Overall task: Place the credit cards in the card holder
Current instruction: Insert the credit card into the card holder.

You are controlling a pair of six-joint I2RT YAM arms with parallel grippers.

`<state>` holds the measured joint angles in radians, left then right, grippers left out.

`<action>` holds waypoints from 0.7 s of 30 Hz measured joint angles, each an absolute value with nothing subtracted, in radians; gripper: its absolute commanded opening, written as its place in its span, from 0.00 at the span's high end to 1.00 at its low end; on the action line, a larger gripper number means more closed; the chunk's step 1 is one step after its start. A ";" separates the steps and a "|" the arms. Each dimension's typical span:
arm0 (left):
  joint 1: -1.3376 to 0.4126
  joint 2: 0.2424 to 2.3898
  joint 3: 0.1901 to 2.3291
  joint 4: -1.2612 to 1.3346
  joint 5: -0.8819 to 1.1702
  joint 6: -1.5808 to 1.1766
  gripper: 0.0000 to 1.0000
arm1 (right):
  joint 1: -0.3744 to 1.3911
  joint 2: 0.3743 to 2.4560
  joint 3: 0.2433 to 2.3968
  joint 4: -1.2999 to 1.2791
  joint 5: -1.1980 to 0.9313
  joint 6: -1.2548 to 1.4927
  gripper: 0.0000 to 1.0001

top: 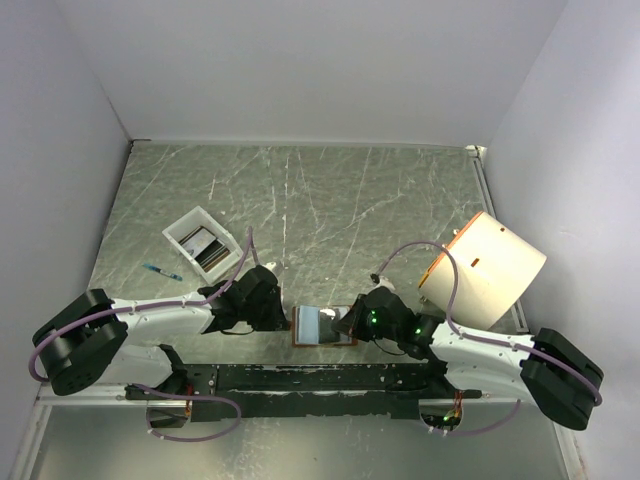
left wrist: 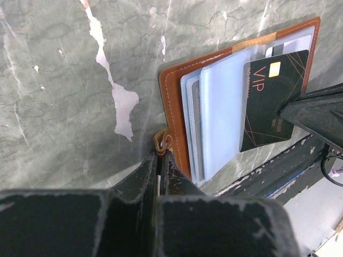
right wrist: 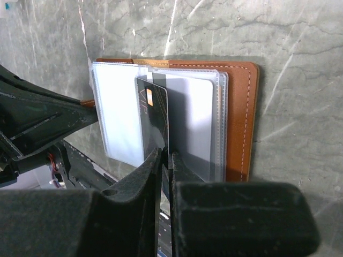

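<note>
The holder (left wrist: 174,91) lies open on the counter (top: 330,200) at its near edge, right between the two arms. The left hand (left wrist: 162,154) is pinched shut on the little tab (left wrist: 161,139) at its side, and that's a slim anchor. If the card pushes sideways, the holder could pivot about that tab or slip out of the pinch altogether. The right hand (right wrist: 163,156) is clamped on the black card (left wrist: 273,99), which sits tilted over the clear sleeves (left wrist: 222,118). Whether its front edge is actually inside a pocket, I can't tell from here. That's the big risk. The sleeves look soft and slick, so a card coming in too flat may ride over the top instead of entering. Come in too steep and it could buckle a sleeve or fold the whole stack back. If the card is let go before it's seated, it probably ends up lying loose on the plastic. The two hands are also very near each other, so any reach further in risks them bumping. More cards (top: 205,248) wait in the tray (top: 178,232), well apart to the left, so a skewed holder now could make every later card harder.
</note>
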<state>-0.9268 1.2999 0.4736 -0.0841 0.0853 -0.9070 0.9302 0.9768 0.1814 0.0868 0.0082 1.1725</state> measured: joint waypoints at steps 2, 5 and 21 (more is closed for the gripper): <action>-0.927 1.300 0.474 -0.084 0.083 -0.907 0.93 | 0.930 0.987 0.184 0.097 0.006 1.172 0.95; -0.927 1.300 0.474 -0.084 0.081 -0.907 0.93 | 0.930 0.992 0.184 0.105 0.004 1.172 0.97; -0.927 1.300 0.472 -0.084 0.078 -0.907 0.93 | 0.919 0.981 0.172 0.139 -0.010 1.190 1.00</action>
<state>-0.9272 1.2999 0.4717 -0.0837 0.0776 -0.9073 0.9192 0.9810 0.1722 0.1387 -0.0097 1.1904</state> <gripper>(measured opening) 0.085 0.028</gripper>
